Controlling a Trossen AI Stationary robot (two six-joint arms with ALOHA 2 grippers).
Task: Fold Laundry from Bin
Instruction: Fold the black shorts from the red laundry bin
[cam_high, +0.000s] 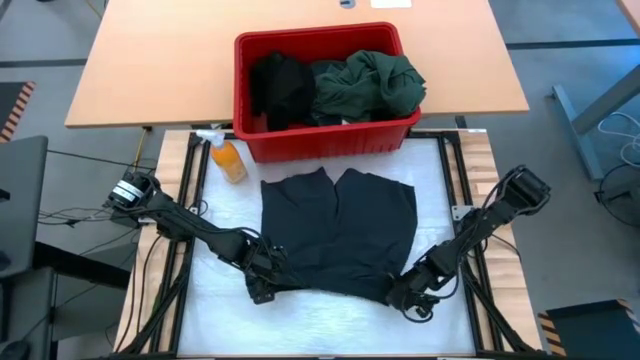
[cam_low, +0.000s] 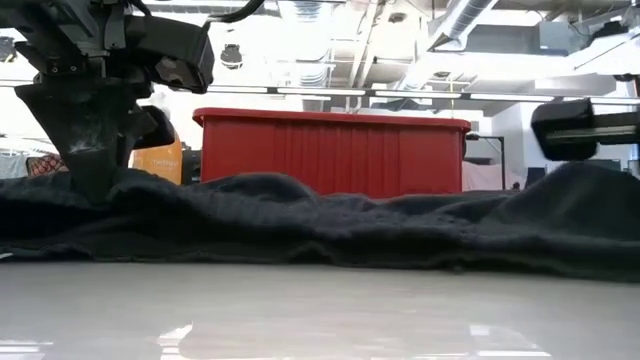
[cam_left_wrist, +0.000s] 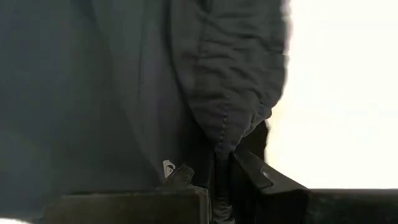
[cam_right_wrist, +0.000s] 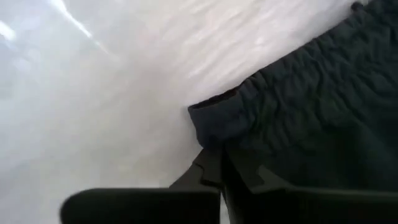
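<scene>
Black shorts (cam_high: 335, 235) lie spread flat on the white mat (cam_high: 440, 180), just in front of the red bin (cam_high: 325, 140), where a green shirt (cam_high: 370, 85) and more dark clothes wait. Both claws are clamped shut on the waistband corners nearest the robot: the left claw (cam_high: 262, 280) on one, the right claw (cam_high: 405, 293) on the other. I'd say a fold comes next: lift both corners evenly, keep the band taut, and carry it toward the bin so the edges meet square.

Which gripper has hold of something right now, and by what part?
Both: left gripper and right gripper each pinch the black shorts at a waistband corner.
</scene>
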